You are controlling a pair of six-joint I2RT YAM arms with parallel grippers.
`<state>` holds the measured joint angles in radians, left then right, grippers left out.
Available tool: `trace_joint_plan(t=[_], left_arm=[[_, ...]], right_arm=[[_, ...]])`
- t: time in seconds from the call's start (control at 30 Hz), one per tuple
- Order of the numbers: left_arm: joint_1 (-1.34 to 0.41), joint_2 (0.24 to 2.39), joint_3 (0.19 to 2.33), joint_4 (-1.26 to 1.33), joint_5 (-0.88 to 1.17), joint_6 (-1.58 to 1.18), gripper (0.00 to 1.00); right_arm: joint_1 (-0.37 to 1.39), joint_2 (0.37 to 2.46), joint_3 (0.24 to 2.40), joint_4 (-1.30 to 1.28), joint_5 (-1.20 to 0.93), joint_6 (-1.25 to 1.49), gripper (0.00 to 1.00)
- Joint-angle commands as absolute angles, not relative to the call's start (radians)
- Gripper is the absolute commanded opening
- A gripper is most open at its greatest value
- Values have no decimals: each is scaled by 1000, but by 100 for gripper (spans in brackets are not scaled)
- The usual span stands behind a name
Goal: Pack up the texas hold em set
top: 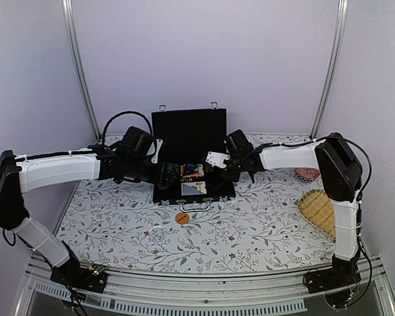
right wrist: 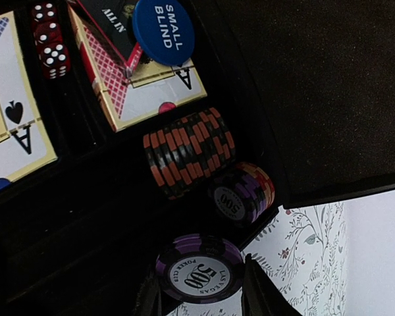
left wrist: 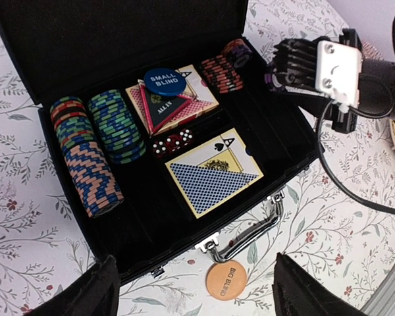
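- The case [top: 187,128] sits wide open in the middle of the counter [top: 263,230], lid standing up at the back. Chips, cards and dice are lying in its slots.
- The right pincer [right wrist: 202,297] is clamped on a short stack of purple chips [right wrist: 199,275]. It hangs at the case's back right corner, just beside another purple stack inside.
- Those chips look dense and slick. A stack squeezed only from the sides could shear apart, so a low, level set-down seems smart.
- The left pincer [left wrist: 197,295] is spread wide with nothing in it, hovering over the case's front edge.
- The orange disc [left wrist: 226,280] lies flat on the counter just in front of the handle [left wrist: 247,234]. It looks thin, stiff and light, so it probably wants a pinch across its rim.
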<state>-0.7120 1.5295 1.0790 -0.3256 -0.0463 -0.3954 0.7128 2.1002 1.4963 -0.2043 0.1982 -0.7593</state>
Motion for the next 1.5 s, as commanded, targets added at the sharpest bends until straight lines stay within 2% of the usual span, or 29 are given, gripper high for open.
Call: trace_joint_plan(t=[0.0,0.87,1.33,1.47], left_arm=[[-702,1500,1063,-334,-57,-406,80],[-696,1528,1060,-328,-51,-399,80],[-693,1545,1065,-327,-46,-396,80],[-692,1545,1065,-328,-46,-393,80]], right_arm=[[714,2157,1544,-89,249,-811,37],[692,2283,1603,-63,279,-879,42],[680,2286,1599,-25,274,-890,62],[677,2272,1593,-27,264,-886,64]])
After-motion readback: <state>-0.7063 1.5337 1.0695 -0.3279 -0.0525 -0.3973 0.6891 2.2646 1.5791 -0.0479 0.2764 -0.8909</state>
